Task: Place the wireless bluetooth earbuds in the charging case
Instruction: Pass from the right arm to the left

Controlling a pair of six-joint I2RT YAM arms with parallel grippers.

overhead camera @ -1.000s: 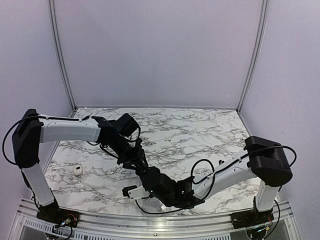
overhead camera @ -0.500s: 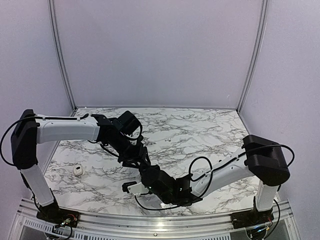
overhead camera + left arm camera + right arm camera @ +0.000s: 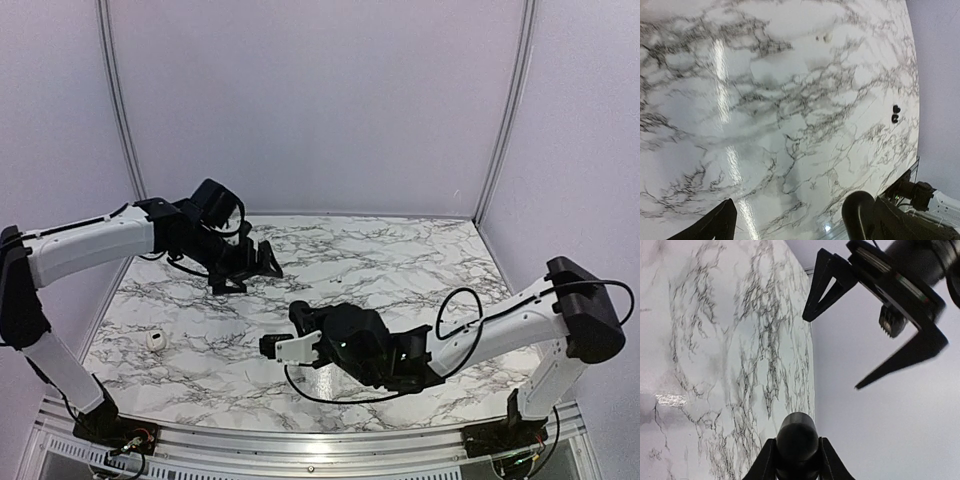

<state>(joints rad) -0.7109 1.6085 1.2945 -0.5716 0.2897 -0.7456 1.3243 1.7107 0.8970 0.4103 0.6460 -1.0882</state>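
A small white device lies on the marble table (image 3: 400, 260) at the near left, away from both arms. Two tiny black earbuds (image 3: 895, 113) rest side by side on the marble near the right edge in the left wrist view. My left gripper (image 3: 250, 275) hangs open above the table's back left, with nothing between its fingers (image 3: 715, 225). Well above the near middle, my right gripper (image 3: 272, 346) is shut on a black round-ended object (image 3: 796, 432); I cannot tell what that object is.
Pale walls close the table at the back and sides. The open left gripper (image 3: 875, 310) hangs high over the right gripper in the right wrist view. A black cable (image 3: 455, 305) loops over the right forearm.
The two grippers were together at the near middle. The left one has opened wide and pulled up and back to the left. The right one has closed on the black object and risen slightly.
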